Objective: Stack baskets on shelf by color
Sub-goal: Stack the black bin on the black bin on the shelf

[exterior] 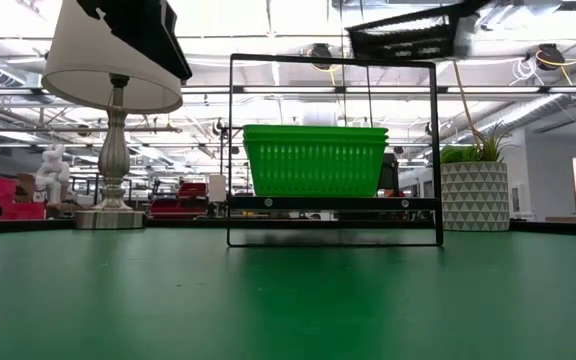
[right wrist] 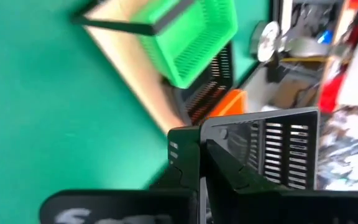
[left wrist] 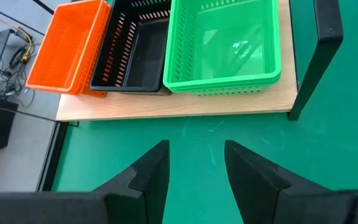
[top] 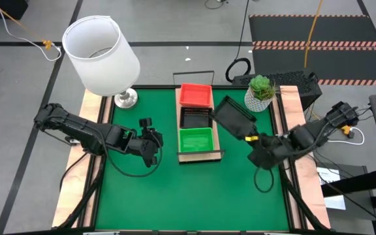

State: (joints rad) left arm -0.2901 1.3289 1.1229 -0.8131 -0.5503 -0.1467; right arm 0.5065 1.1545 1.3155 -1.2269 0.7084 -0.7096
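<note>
Right gripper (top: pixel 252 138) pinched tight on the thin wall of a black basket (top: pixel 234 116), held tilted up in the air beside the shelf (top: pixel 198 154). Looks light and stiff, made of thin plastic with slots, so probably easy to lift but easy to tip or slip. Best held by the rim, as now.

On the shelf, three spots in a row: orange basket (top: pixel 196 94) at the far end, another black basket (top: pixel 195 117) in the middle, green basket (top: pixel 196 140) at the near end.

Left gripper (top: pixel 150 141) well above the green mat (top: pixel 194 192) beside the shelf, fingers apart, nothing in them.
</note>
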